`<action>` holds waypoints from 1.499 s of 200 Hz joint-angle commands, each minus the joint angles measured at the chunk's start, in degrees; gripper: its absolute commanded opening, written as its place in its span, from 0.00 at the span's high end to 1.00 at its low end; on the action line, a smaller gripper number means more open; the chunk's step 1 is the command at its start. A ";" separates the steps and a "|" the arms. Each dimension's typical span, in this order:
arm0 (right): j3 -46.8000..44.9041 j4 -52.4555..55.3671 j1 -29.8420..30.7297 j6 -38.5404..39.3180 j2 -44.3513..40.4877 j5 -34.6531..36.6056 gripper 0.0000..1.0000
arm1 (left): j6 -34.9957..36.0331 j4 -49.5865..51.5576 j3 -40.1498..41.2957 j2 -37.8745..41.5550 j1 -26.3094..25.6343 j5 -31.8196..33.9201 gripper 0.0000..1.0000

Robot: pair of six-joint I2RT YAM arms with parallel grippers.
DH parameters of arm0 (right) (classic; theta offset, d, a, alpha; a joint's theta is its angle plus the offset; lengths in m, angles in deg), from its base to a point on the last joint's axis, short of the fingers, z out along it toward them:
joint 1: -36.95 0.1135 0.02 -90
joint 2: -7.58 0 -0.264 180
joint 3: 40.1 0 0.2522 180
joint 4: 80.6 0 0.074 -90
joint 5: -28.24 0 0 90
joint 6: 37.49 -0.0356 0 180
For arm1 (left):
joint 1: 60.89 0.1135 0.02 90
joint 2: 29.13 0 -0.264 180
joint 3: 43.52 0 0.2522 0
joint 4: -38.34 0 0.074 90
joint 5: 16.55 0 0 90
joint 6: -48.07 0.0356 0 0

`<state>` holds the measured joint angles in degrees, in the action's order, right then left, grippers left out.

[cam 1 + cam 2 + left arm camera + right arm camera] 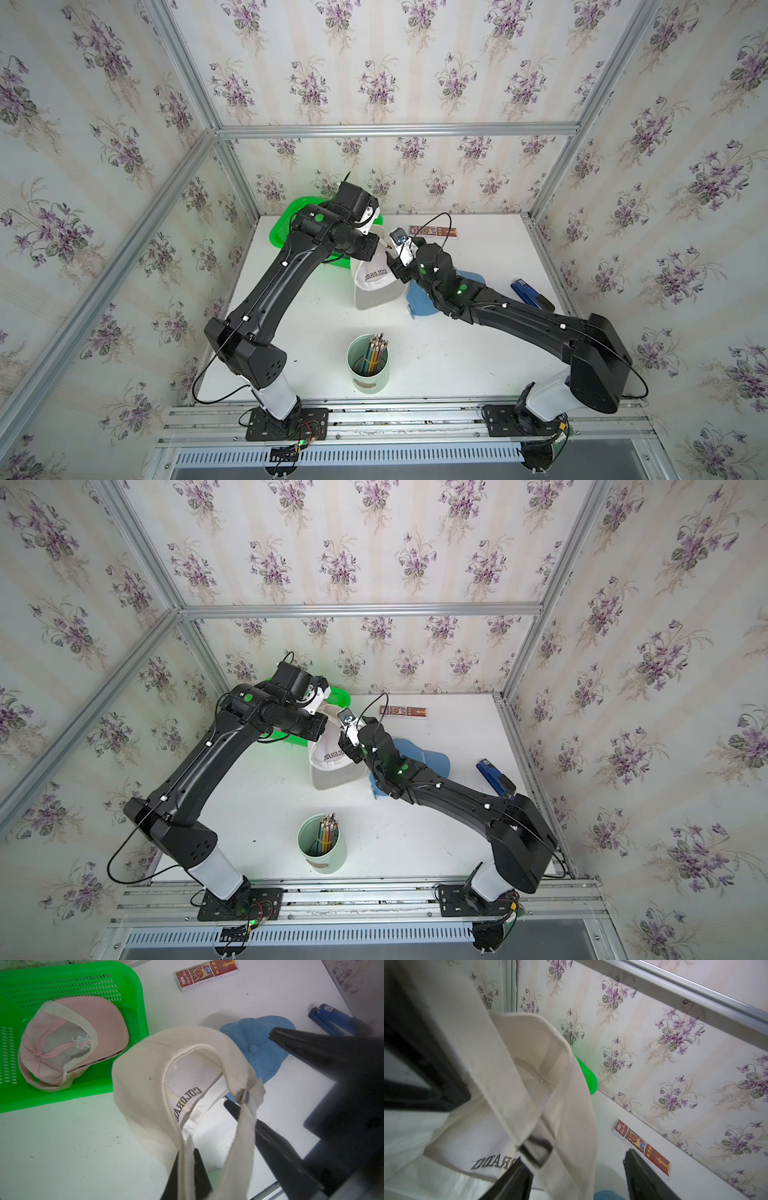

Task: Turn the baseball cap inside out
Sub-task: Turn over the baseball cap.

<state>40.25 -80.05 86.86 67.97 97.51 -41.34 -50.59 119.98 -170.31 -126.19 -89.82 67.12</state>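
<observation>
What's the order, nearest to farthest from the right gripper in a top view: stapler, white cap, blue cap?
1. white cap: right at the right gripper, on its left side, with cloth between the open jaws.
2. blue cap: just to its right, lower down and partly hidden.
3. stapler: farthest, well beyond the blue cap on the right.

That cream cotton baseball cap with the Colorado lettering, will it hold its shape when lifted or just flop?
Likely floppy: the cream cotton baseball cap hangs by its back strap from the shut left gripper, crown fabric sagging in folds. Its brim looks stiffer, keeping a smooth curve. Probably light, since that thin strap seems to carry it.
</observation>
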 commanded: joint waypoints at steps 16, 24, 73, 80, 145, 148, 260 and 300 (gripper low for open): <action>4.61 -1.58 0.01 2.10 3.93 2.87 0.43 | 1.91 -0.63 0.50 1.29 -0.43 -1.14 1.00; 5.83 -0.96 0.00 2.07 4.56 3.79 0.59 | 2.27 -0.31 0.77 1.59 -0.43 0.42 1.00; 13.39 11.50 -0.99 -2.80 7.05 4.72 0.88 | 4.00 -0.97 6.11 2.98 -0.43 29.97 0.98; 14.22 13.59 -1.28 -3.92 7.40 2.88 0.91 | 4.31 -3.01 7.89 3.89 -0.43 31.86 0.98; 19.10 24.51 -3.10 -13.64 8.90 -4.62 0.93 | 9.39 -16.36 17.66 8.85 -0.52 47.24 1.00; 19.11 24.57 -3.19 -13.98 8.82 -5.04 0.92 | 9.62 -16.32 17.60 8.54 -0.49 47.62 1.00; 20.54 24.26 -6.14 -20.58 8.84 -13.51 0.78 | 12.28 -20.03 20.49 6.84 -5.35 45.09 0.97; 18.18 21.95 -6.12 -20.20 8.22 -16.99 0.67 | 6.22 -18.04 18.11 5.92 -5.35 36.40 1.00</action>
<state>59.68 -55.20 80.81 48.23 106.32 -55.85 -39.18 100.60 -151.38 -119.98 -95.13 109.50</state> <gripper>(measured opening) 0.316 0.078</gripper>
